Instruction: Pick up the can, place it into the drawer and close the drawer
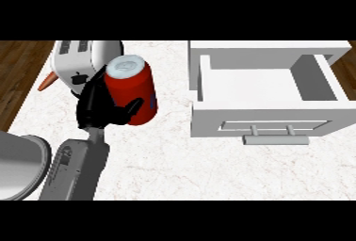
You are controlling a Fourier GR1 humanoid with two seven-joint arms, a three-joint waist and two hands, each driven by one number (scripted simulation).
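One hand on the can, drawer open

One hand (104,106) shows in the head view, at the left side, so it is the robot's left hand. Its grey forearm (75,169) comes up from the lower edge and leans a little to the right. The black fingers and thumb are curled round the can (132,89) from its left side — one dark finger tip lies over the red wall near the can's lower part. The can is red with a pale, silver-white top, and this top faces up, toward the camera. I cannot tell if the can touches the counter or is lifted above it, because the view looks down steeply.

Behind the can and the hand stands a white toaster (76,59) with two slots in its top. It is just beside the can, partly hidden by the hand. At the toaster's left, a small orange thing (46,82) lies on the counter, near its edge; what it is, I cannot say.

To the right, well apart from the can, is the white drawer (268,101). It is pulled open, and its inside shows only white floor and walls — the can is not in it. The drawer's front carries a grey handle (275,139).

At the lower left corner a grey rounded shape (21,164) shows.
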